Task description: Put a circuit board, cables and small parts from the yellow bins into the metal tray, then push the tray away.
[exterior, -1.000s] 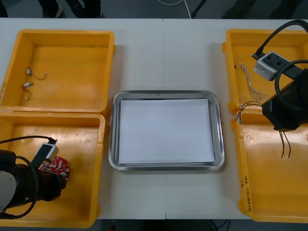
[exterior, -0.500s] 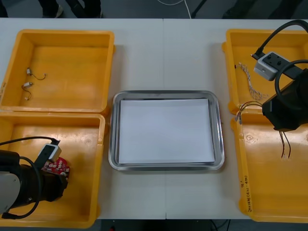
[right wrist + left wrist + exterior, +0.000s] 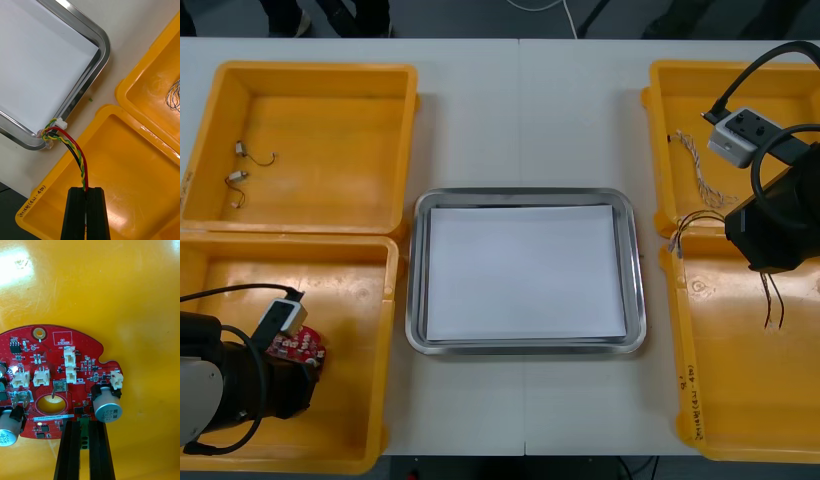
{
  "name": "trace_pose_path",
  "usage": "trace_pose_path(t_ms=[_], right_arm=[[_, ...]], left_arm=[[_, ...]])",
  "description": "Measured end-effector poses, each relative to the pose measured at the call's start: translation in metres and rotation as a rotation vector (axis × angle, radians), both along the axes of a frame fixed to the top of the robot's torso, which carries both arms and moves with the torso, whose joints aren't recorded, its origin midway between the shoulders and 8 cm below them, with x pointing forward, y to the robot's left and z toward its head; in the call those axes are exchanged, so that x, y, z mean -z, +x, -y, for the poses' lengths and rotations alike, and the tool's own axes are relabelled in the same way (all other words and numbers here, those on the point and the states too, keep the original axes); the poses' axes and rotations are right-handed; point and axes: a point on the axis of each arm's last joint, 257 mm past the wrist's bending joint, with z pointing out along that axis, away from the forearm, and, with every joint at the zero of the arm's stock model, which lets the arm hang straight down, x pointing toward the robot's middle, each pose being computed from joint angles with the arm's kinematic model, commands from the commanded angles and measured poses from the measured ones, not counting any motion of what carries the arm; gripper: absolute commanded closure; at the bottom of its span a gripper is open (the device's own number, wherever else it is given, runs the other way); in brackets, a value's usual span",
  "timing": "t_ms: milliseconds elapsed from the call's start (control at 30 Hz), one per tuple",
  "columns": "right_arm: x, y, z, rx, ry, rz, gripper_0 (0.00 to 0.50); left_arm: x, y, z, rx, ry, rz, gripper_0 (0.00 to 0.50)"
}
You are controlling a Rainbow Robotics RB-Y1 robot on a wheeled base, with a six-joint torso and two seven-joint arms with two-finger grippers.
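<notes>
**Circuit board and cable both gripped, neither yet in the tray**

Circuit board (image 3: pixel 56 371) first, at the robot's left: the round red board sits inside the near left bin (image 3: pixel 370 300). The left gripper (image 3: pixel 83 424) is pinched narrowly on the green connector at its edge. The board has not yet left the bin floor. In the far left bin (image 3: pixel 330 75) two short wires with small plugs lie loose and untouched.

Between the bins, the metal tray (image 3: pixel 635 270) is white inside and holds nothing.

On the right, the right gripper (image 3: pixel 86 191) hangs over the seam between the far right bin (image 3: pixel 660 75) and the near right bin (image 3: pixel 685 400). Its jaws are nearly together, clamped on a red and yellow cable (image 3: pixel 77 150). The cable's free end, with a white plug, curls off toward the tray's corner. A twisted blue and white cable (image 3: pixel 695 170) lies in the far right bin.

The step in hand looks like the pick-up, and both arms are loaded. Next, each load needs to be carried inward over the tray's rim and let go only once above the white inside. The board must rise clear of the bin wall. The dangling cable end should be brought well past the rim so it does not drape over the edge.
</notes>
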Motion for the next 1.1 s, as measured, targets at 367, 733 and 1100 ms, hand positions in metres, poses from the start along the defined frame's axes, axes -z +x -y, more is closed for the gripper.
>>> trace_pose_path(t_ms=[367,733,1100], right_arm=[[0.000,0.000,0.000,0.000,0.000,0.000,0.500],[0.000,0.000,0.000,0.000,0.000,0.000,0.500],[0.000,0.000,0.000,-0.001,0.000,0.000,0.500]], left_arm=[[-0.004,0.002,0.001,0.004,0.003,0.012,0.500],[-0.042,0.002,-0.008,0.000,0.035,0.059,0.500],[-0.100,-0.004,-0.011,0.016,0.076,0.146,0.500]])
